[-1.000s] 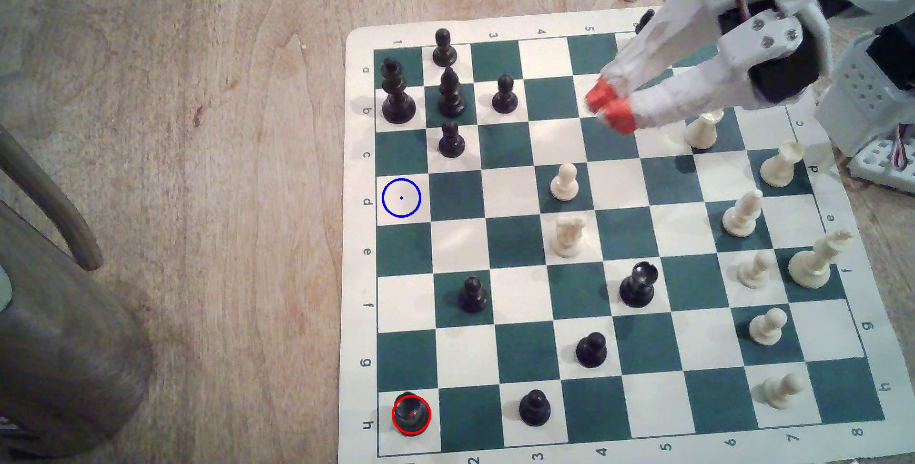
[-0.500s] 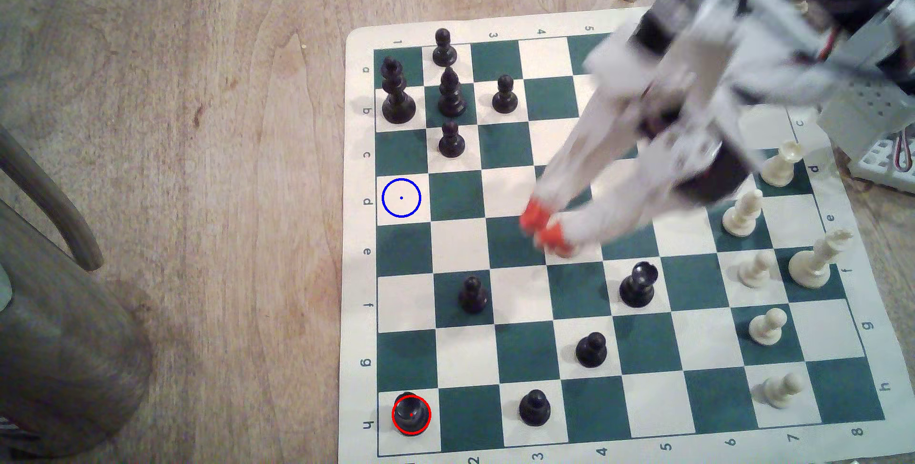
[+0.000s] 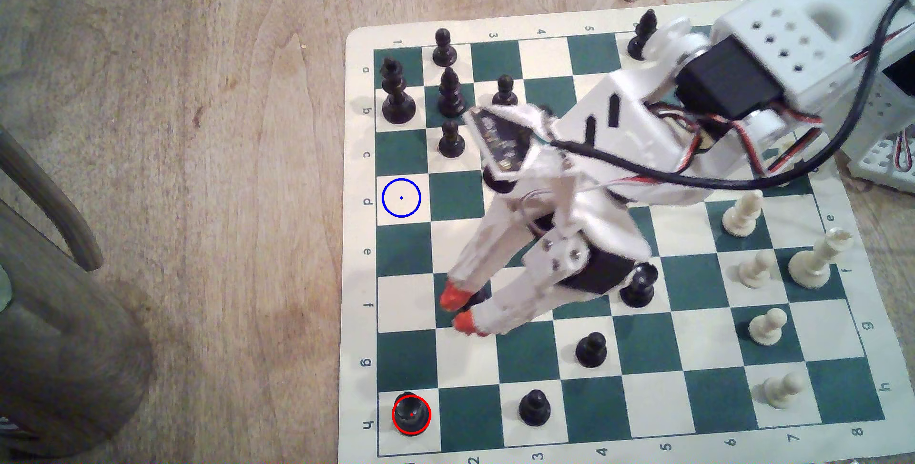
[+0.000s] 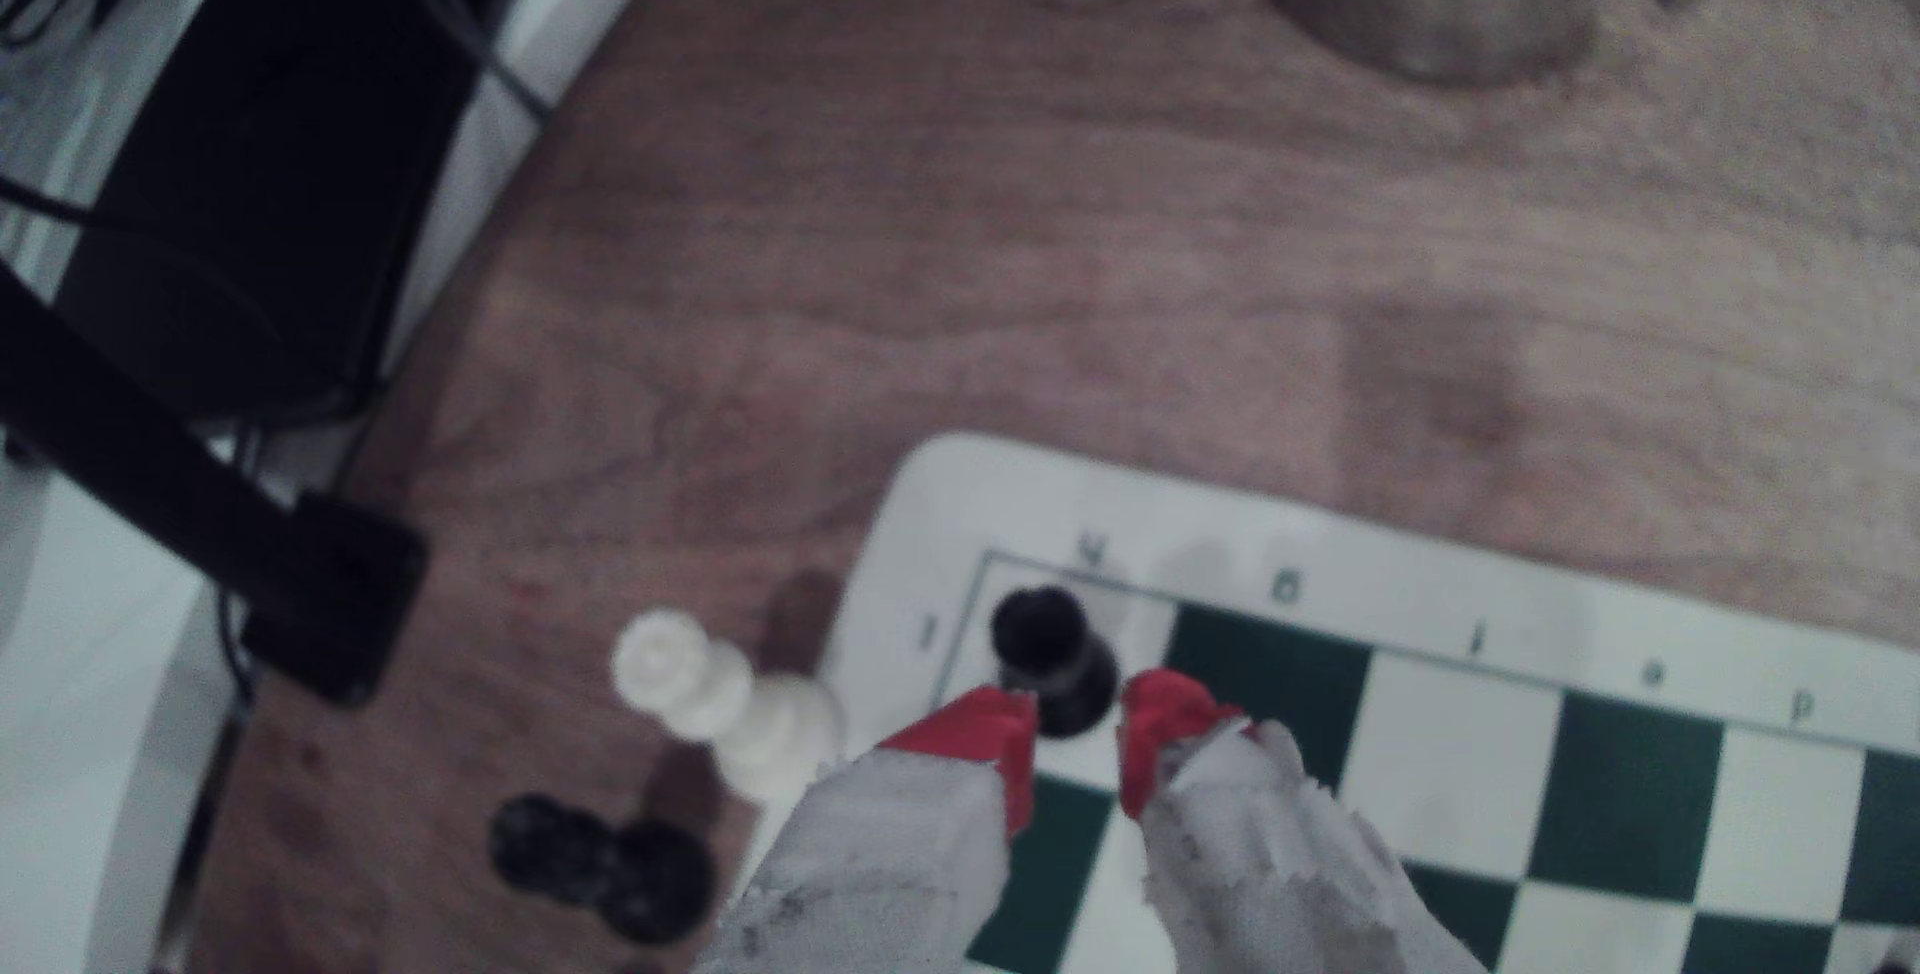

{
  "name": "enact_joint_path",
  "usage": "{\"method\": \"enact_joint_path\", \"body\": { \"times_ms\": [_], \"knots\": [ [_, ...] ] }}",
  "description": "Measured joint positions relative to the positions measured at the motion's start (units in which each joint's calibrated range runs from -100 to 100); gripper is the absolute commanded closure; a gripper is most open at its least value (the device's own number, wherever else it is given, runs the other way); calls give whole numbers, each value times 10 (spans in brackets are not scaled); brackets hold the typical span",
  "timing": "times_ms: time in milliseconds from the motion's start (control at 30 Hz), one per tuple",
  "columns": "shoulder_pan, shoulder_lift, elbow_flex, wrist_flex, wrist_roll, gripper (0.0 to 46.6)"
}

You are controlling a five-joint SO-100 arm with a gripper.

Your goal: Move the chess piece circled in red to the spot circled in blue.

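The pincer [image 3: 459, 309] hung over the board [image 3: 643, 370] approx mid-way along its exterior-view left side, red tips a small gap apart, i.e. spread a little w/ nothing between them. In the wrist view the black rook [image 4: 1049, 657] sat just ahead of the pincer [image 4: 1081, 740], seen through the gap between the tips, not touched. In the exterior view the rook [image 3: 411, 413], ringed red, stood upright on the white corner square, below the pincer and slightly to the exterior view's left, a couple of rows off. The blue-ringed square [image 3: 401, 197] lay on the other side of the pincer, up and to the exterior view's left, bare. Both were in the same edge column.

Handling, as a guess: rook looked like glossy hard plastic, so light, stiff, not fragile, but slick; a weak pinch could let it slip or twist. Best hold prob. the narrow waist under the flared top, tips either side, so the wide rim stops it sliding down. Flared base should keep it stable when set down.

Room was good: nearest black pawn [image 3: 534, 407] stood two squares away from the rook. Off the board on the desk [image 4: 1039, 257], a white piece [image 4: 717, 704] lay near the corner, clear of the approach.
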Motion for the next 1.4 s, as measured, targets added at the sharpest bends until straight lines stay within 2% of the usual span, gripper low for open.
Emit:
{"method": "enact_joint_path", "body": {
  "times_ms": [67, 267, 433, 567, 700, 800, 900, 1400],
  "knots": [
    [0, 27, -15, 0, 0, 393],
    [0, 108, -85, 1, 0, 285],
    [0, 163, -143, 3, -8, 305],
    [0, 195, -166, 3, -11, 266],
    [0, 216, -185, 3, -11, 270],
    [0, 232, -197, 3, -11, 221],
    [0, 252, -211, 3, -11, 204],
    [10, 347, -308, 3, -11, 209]
  ]
}}
